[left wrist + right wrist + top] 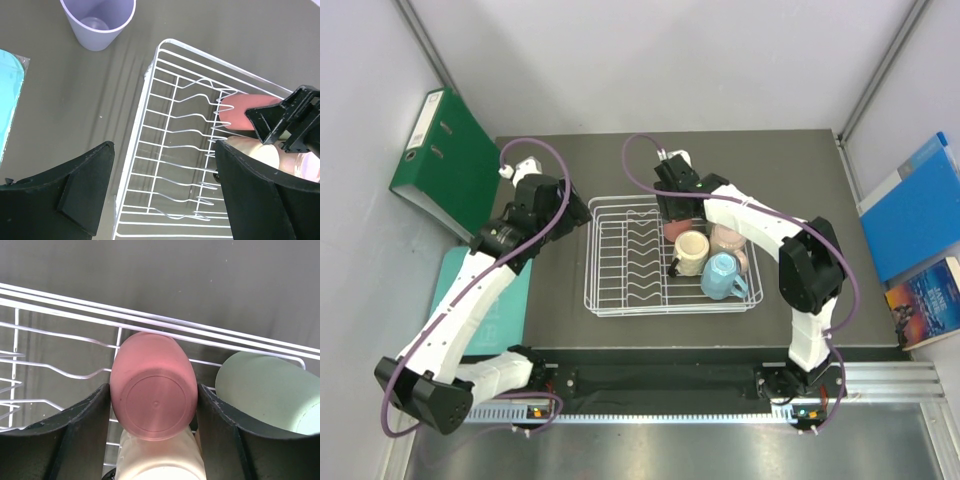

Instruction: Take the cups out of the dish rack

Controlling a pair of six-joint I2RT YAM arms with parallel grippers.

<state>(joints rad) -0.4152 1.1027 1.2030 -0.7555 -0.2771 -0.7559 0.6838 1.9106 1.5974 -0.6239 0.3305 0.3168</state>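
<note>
Right arm is reaching over the dish rack (142, 120), right gripper (153, 395) clamping the pink cup (152, 375) at the rack's 1 o'clock; left arm is hovering at 10 o'clock, left gripper (164, 170) spread wide, holding nothing.

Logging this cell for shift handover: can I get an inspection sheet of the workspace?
Surface: dark table.
Job's things: lavender cup upright on the table outside the dish rack; salmon-pink cup, cream cup, mint cup, pale pink cup and blue handled cup inside it.
Clutter: teal mat at the table's left edge.
Grippers: left gripper open just left of the rack; right gripper closed around the salmon-pink cup.
Cables: purple cables loop above both arms.
Surroundings: green binder left, blue books right.
</note>
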